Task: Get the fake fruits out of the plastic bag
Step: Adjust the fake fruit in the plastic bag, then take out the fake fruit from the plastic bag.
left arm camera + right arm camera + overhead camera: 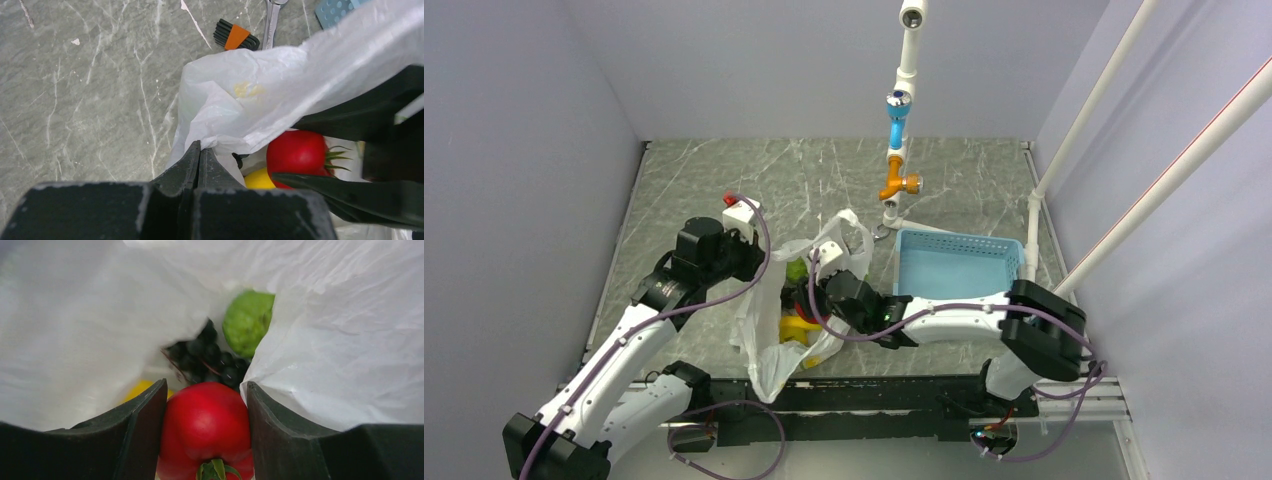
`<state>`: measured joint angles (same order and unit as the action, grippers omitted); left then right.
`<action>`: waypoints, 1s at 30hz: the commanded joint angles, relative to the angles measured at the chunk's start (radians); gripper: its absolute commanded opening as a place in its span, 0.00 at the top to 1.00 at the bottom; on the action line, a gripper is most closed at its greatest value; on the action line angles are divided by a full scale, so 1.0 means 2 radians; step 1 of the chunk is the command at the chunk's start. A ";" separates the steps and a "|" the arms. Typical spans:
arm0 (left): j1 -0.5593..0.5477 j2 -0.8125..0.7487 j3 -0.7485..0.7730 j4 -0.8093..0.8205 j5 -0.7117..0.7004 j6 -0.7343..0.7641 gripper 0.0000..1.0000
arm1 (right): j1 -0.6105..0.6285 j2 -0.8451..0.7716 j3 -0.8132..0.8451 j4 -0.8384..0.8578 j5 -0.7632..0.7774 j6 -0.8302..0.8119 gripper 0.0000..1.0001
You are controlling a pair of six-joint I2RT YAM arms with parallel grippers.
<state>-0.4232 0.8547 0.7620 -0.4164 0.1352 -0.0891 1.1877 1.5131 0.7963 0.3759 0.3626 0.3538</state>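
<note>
The white plastic bag (769, 330) lies open between the two arms. My left gripper (201, 150) is shut on the bag's rim (225, 125) and holds it up. My right gripper (206, 395) reaches into the bag's mouth and is shut on the red round fruit (206, 425), which also shows in the left wrist view (297, 152). Deeper in the bag lie the dark grape bunch (207, 360), the green bumpy fruit (247, 322) and a yellow fruit (140, 387). In the top view yellow (799, 328) and green (796, 270) show through the opening.
A light blue slotted basket (957, 262) stands right of the bag. A white pipe stand with blue and orange fittings (899, 150) rises behind it. A silver wrench (271, 20) and an orange-black hex key set (236, 37) lie beyond the bag.
</note>
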 commanded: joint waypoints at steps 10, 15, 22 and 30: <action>-0.005 0.075 0.055 -0.015 0.090 -0.003 1.00 | 0.011 0.000 -0.011 -0.024 0.041 -0.033 0.43; -0.011 0.095 0.083 -0.041 0.091 0.001 1.00 | 0.035 -0.053 0.016 -0.099 0.042 -0.012 0.20; -0.035 0.044 0.033 -0.003 0.081 -0.001 1.00 | 0.060 -0.078 0.008 -0.079 0.023 -0.025 0.14; -0.053 0.040 0.032 -0.049 0.066 0.005 1.00 | 0.058 -0.031 0.013 -0.019 -0.037 -0.092 0.32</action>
<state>-0.5167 0.9401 0.8249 -0.4858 0.2722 -0.0929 1.3071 1.3903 0.7898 0.2520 0.3473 0.2535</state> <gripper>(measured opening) 0.010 0.685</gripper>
